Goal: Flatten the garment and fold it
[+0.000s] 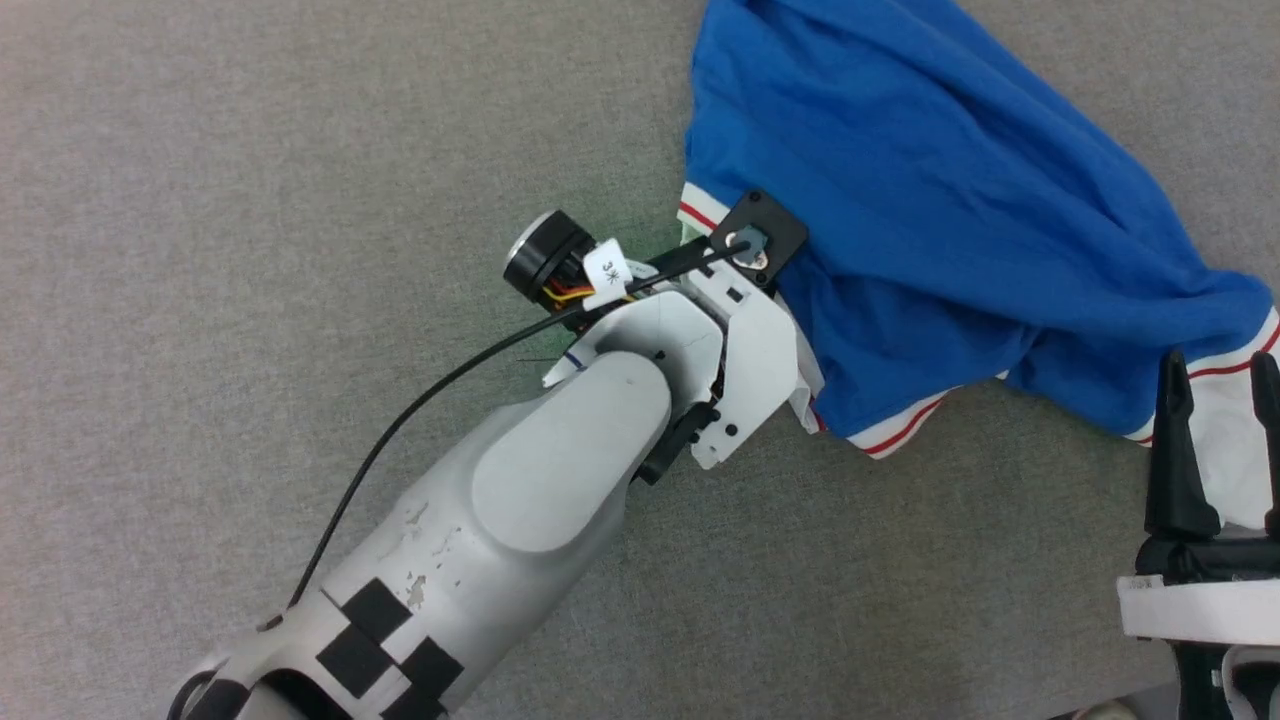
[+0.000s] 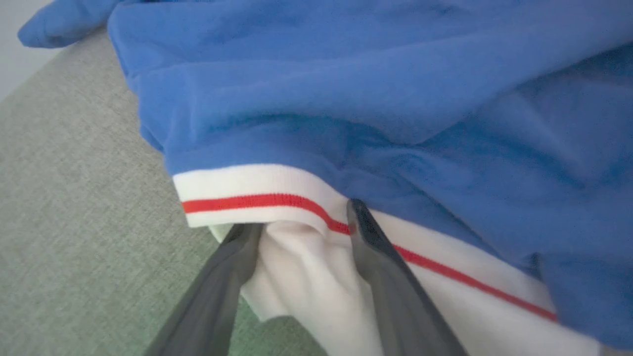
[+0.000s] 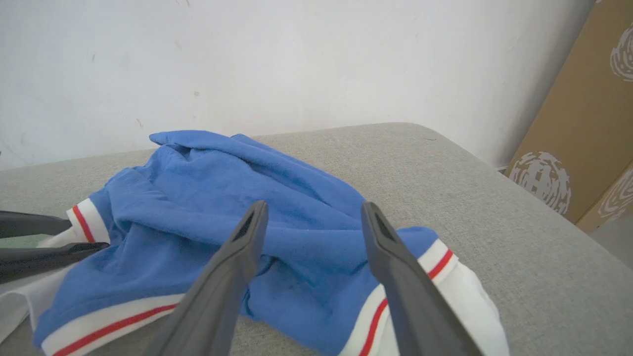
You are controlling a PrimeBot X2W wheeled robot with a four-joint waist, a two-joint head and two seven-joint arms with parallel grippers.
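The left forearm [image 1: 560, 470] reaches diagonally across the bench [image 1: 250, 200], its wrist bent down at the near left edge of the garment [image 1: 950, 200], which lies crumpled towards the bench's far edge. The left wrist view shows what the wrist hides from the head: the left gripper [image 2: 301, 220] with fingers spread, straddling a fold of white sleeve at the red-striped cuff. The right gripper [image 1: 1218, 365] hangs over the other sleeve, fingers wide apart, touching nothing. Its wrist view adds the white wall [image 3: 296, 59] and a cardboard box [image 3: 583, 123] behind.
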